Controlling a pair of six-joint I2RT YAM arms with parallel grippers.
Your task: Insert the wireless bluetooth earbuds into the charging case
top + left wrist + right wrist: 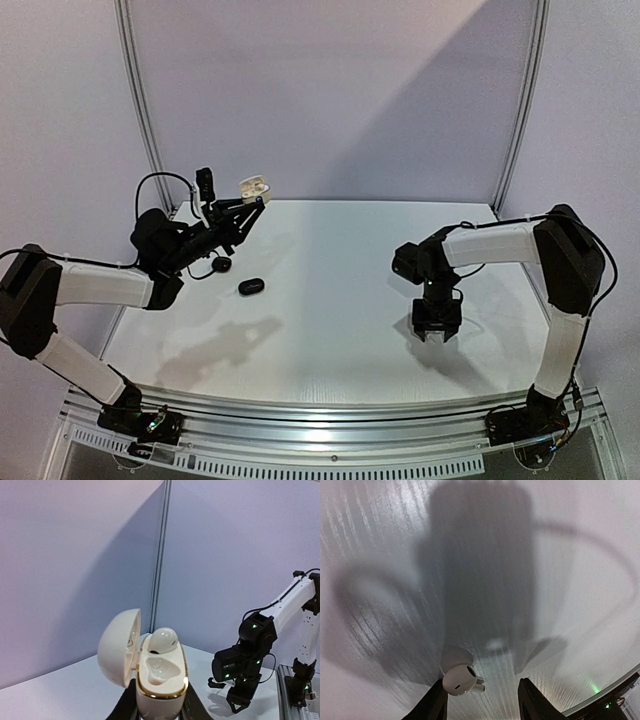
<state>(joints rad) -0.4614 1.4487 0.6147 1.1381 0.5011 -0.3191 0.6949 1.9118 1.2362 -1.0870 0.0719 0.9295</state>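
Observation:
My left gripper (250, 205) is raised at the back left, shut on a white charging case (160, 680) with a gold rim. The case's lid (119, 647) stands open to the left. One white earbud (163, 640) sits in the far socket, and the near socket (160, 669) is empty. My right gripper (436, 335) hangs low over the table at the right, pointing down, its jaws open. A second white earbud (460, 679) lies on the table against the left finger (432, 706); the right finger (535, 702) stands well apart from it.
Two small black oval objects (251, 286) (221, 264) lie on the white table (340, 290) below the left gripper. The right arm (240, 660) shows in the left wrist view. Pale walls close the back and sides.

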